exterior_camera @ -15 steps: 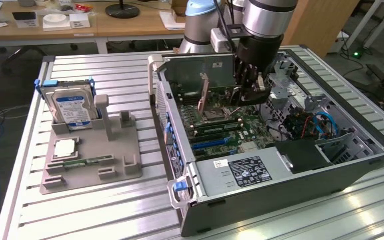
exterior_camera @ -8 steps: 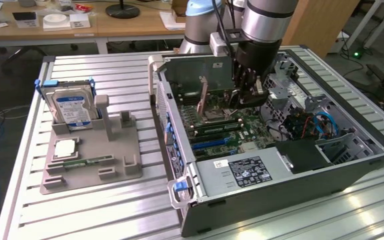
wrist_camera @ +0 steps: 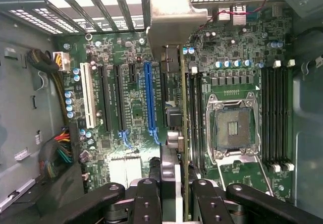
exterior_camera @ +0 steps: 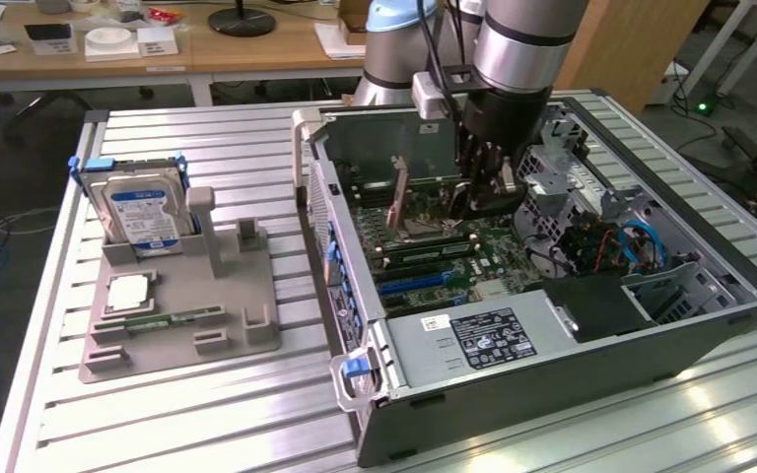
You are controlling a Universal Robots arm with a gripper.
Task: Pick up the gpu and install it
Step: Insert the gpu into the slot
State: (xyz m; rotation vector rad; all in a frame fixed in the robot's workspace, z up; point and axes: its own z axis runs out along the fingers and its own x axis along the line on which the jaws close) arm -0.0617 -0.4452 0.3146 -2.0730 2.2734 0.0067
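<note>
black two-finger gripper point(wrist_camera: 174, 186) is clamped on the thin green gpu card with a silver bracket point(wrist_camera: 176, 115), edge-on over the green motherboard point(wrist_camera: 126, 57), just beside the long blue slot point(wrist_camera: 149, 103). pick-up looks done; whether the card is fully seated cannot be told.

arm point(exterior_camera: 526, 44): silver-grey tube links, black band, pale blue joint cap point(exterior_camera: 398, 15) | wrist: off-white box point(exterior_camera: 432, 96), thin black cables point(exterior_camera: 452, 79) | gripper point(wrist_camera: 171, 196): matte black, jointed link fingers point(wrist_camera: 147, 201), round screw heads
</note>
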